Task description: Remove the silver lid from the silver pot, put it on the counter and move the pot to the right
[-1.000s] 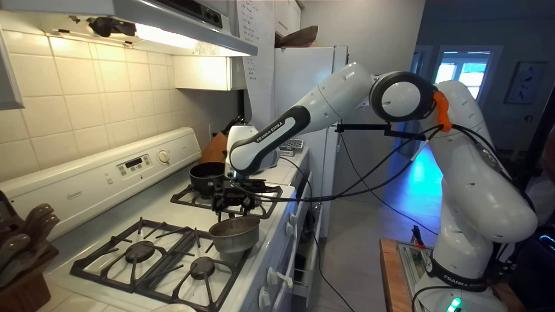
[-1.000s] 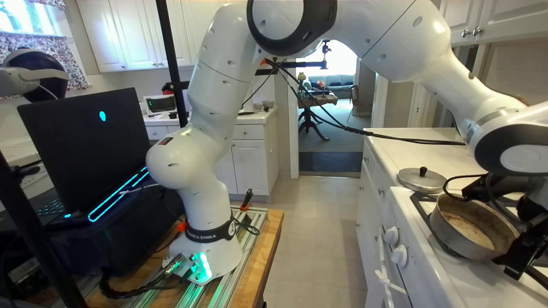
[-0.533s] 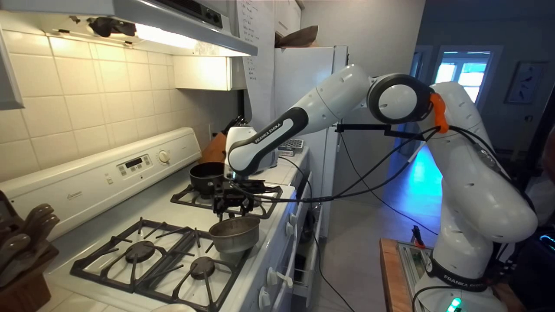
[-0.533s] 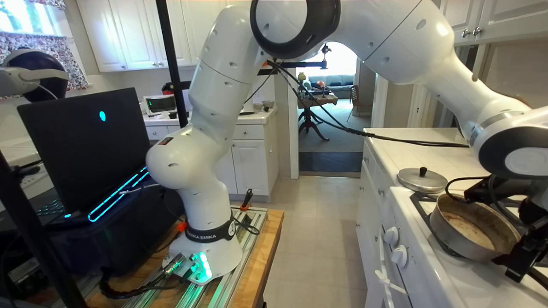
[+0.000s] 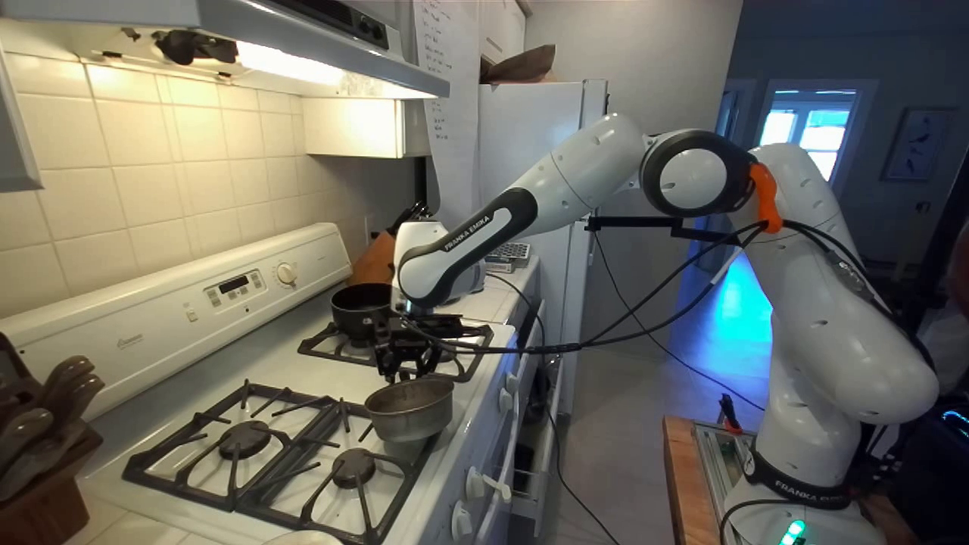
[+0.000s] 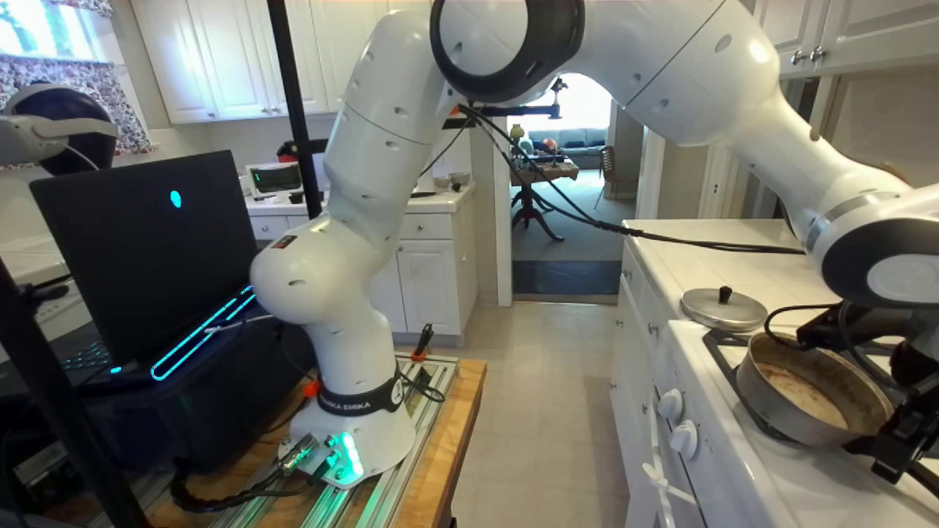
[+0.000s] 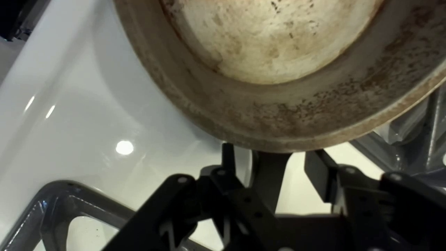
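A gripper (image 7: 273, 161) is straddling the silver pot's (image 5: 409, 416) handle (image 7: 271, 174) at the front of the stove (image 5: 310, 375).
Behind the pot in an exterior view, a black pan (image 5: 359, 312) is standing on one grate (image 5: 478, 356), the gripper partly hiding it; on the pot's near side a second grate (image 5: 289, 457) is spreading out, and a knife block (image 5: 53, 492) is standing well off from the pot. The silver lid (image 6: 715, 312) is lying knob up on the counter (image 6: 704, 257), near the pot, opposite its handle. The fingers (image 7: 228, 158) are standing spread, one on each side of the handle with light gaps showing, so they are gripping nothing. The pot is looking dull and worn: grey outside, brown-stained and dark-flecked along its inner wall, with a pale, blotchy bottom.
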